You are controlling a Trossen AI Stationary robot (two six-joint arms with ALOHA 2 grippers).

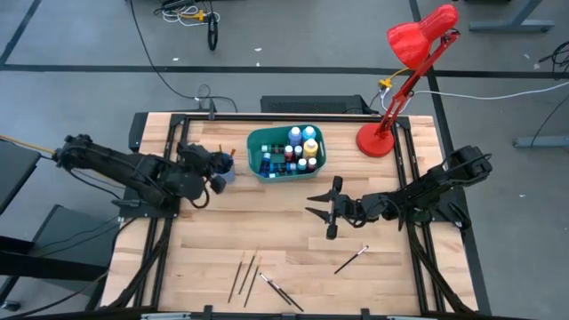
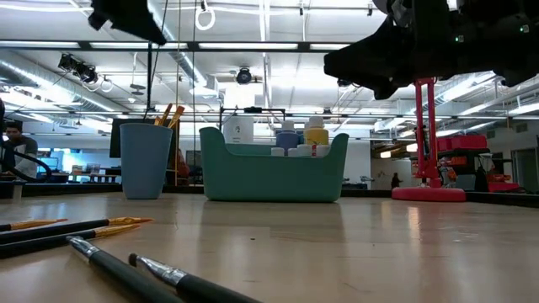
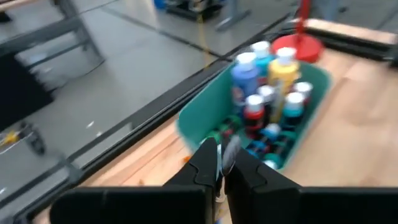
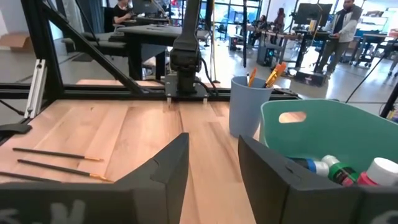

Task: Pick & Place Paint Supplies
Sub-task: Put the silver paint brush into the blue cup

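Note:
The teal bin (image 1: pixel 258 142) stands at the table's far middle and holds several paint bottles (image 1: pixel 298 147) with pale caps, also seen in the left wrist view (image 3: pixel 267 93). The blue cup (image 1: pixel 227 173) to its left has brushes (image 2: pixel 171 114) standing in it. Several dark-handled brushes (image 1: pixel 247 274) lie near the table's near edge, and one more (image 1: pixel 351 260) lies farther right. My left gripper (image 1: pixel 216 171) is above the cup, shut on a thin brush. My right gripper (image 1: pixel 315 204) is open, raised over the table's middle, pointing left. My left gripper (image 3: pixel 221 160) pinches a thin brush between its two fingertips, where a silvery piece (image 3: pixel 229 151) shows. The fingers come mostly from the side. In the low view a thin dark shaft (image 2: pixel 152 84) hangs straight down from the gripper to the cup's mouth (image 2: pixel 147 124).
A red desk lamp (image 1: pixel 378 138) stands at the table's far right corner, its arm leaning over the edge. Bare wood lies between the bin and the loose brushes. A black frame rail (image 4: pixel 124 90) runs along the table's edge. People (image 4: pixel 345 18) stand in the room beyond.

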